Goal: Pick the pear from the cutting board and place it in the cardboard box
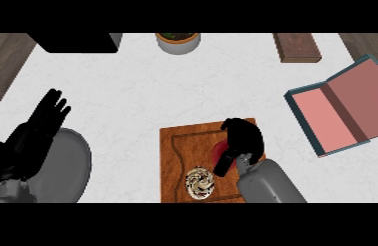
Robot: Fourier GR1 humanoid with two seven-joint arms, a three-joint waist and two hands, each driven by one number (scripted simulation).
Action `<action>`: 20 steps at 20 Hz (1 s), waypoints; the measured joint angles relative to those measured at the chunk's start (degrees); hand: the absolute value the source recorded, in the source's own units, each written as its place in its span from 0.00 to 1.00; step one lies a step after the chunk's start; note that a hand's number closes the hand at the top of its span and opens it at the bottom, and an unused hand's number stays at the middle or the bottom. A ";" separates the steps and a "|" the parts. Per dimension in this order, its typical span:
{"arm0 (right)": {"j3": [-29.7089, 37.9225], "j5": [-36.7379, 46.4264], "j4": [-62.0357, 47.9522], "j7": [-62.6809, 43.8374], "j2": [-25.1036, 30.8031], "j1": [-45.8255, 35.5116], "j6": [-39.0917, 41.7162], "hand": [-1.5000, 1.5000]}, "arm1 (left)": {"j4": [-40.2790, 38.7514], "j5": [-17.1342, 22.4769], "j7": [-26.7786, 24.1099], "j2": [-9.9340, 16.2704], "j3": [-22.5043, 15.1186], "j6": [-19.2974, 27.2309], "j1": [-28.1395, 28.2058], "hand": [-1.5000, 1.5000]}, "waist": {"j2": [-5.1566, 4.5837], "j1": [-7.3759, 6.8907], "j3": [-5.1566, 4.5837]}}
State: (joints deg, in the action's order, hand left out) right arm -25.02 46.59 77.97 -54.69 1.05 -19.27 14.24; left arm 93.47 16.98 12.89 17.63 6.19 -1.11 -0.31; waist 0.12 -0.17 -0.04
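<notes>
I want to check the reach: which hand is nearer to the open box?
Right. The right hand is over the cutting board, just left of the box. The left hand rests open at the far left edge.

Setting: a kitchen work surface. Evidence: a white marbled counter (pixel 148 90) carries a wooden cutting board (pixel 184 150) with a routed groove near its edge. A potted plant (pixel 177 41) in a pale pot stands at the far edge. A dark appliance-like block (pixel 77 42) sits at far left, a brown wooden block (pixel 297 47) at far right.
</notes>
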 measured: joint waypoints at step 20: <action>9.80 5.04 -18.00 10.75 1.89 -14.78 -4.77 1.00 | 0.52 -2.63 1.71 -2.73 2.44 -2.49 -1.31 0.50 | -0.28 -0.57 0.04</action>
State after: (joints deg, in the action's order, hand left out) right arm -15.22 51.63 59.97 -43.94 2.94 -34.05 9.47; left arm 93.99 14.35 14.60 14.90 8.63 -3.60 -1.62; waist -0.16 -0.74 0.01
